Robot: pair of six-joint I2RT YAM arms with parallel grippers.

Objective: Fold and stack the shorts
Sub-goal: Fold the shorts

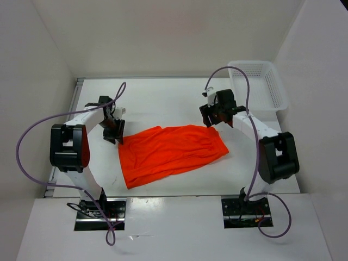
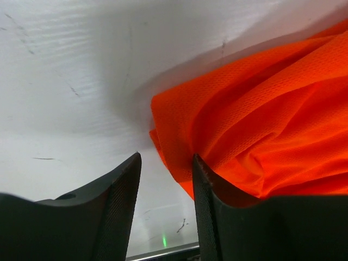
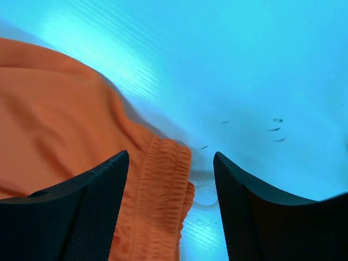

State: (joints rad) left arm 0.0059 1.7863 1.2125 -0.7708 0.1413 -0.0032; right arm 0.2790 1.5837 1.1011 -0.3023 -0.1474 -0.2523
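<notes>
The bright orange shorts [image 1: 171,154] lie spread on the white table, between the two arms. My left gripper [image 1: 115,132] is open at the shorts' left corner; in the left wrist view [image 2: 166,163] a bunched edge of the shorts [image 2: 255,125] lies against the right finger [image 2: 204,201] and partly in the gap. My right gripper [image 1: 211,119] is open over the shorts' far right corner; in the right wrist view [image 3: 171,157] the ribbed waistband corner [image 3: 163,190] sits between the fingers with a bit of white drawstring [image 3: 204,193] beside it.
A white mesh basket [image 1: 258,84] stands at the back right of the table. White walls enclose the table on the left, back and right. The table's front edge [image 1: 174,194] runs just below the shorts.
</notes>
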